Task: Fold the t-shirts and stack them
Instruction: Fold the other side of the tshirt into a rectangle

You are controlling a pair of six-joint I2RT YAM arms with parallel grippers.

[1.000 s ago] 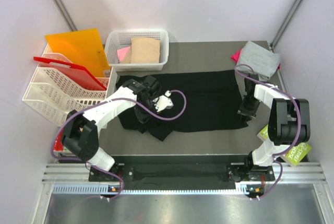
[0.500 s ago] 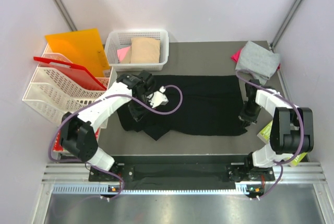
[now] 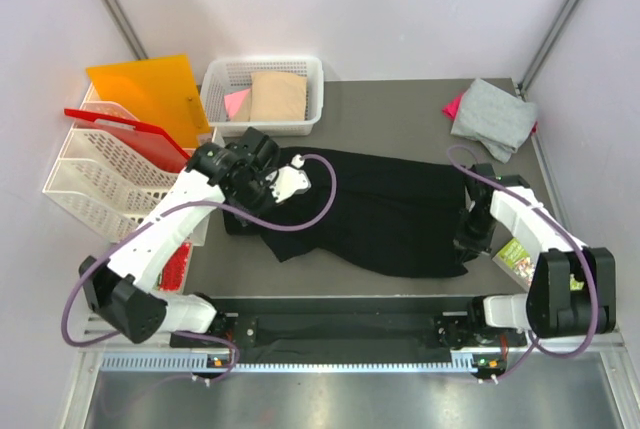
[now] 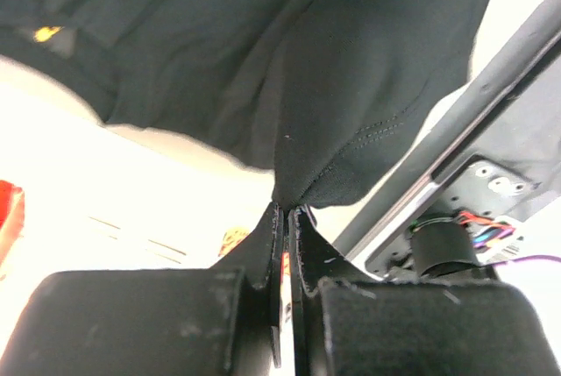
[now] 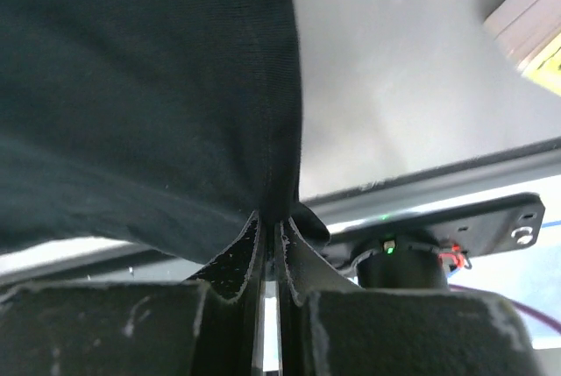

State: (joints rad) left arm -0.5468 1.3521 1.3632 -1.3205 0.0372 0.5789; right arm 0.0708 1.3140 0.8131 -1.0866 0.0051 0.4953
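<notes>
The large black t-shirt point(image 3: 385, 209) hangs stretched between both arms over the middle of the table. My left gripper point(image 3: 262, 181) is shut on its left edge; the left wrist view shows the jaws pinching a hemmed fold point(image 4: 324, 185). My right gripper point(image 3: 468, 234) is shut on the right edge; the right wrist view shows cloth point(image 5: 175, 87) clamped between the jaws. A folded grey shirt point(image 3: 492, 116) lies at the back right on a pink one point(image 3: 453, 107). A tan shirt point(image 3: 277, 96) and a pink one point(image 3: 236, 104) lie in the white basket point(image 3: 262, 72).
An orange plastic sheet point(image 3: 150, 94) and a red item point(image 3: 130, 134) stand in the white file rack point(image 3: 105, 184) at the left. A colourful booklet point(image 3: 518, 253) lies at the table's right edge by the right arm.
Both grippers have lifted the black shirt's ends, so it now sags slanted between them. The left gripper moved back and left; the right gripper moved toward the near edge.
</notes>
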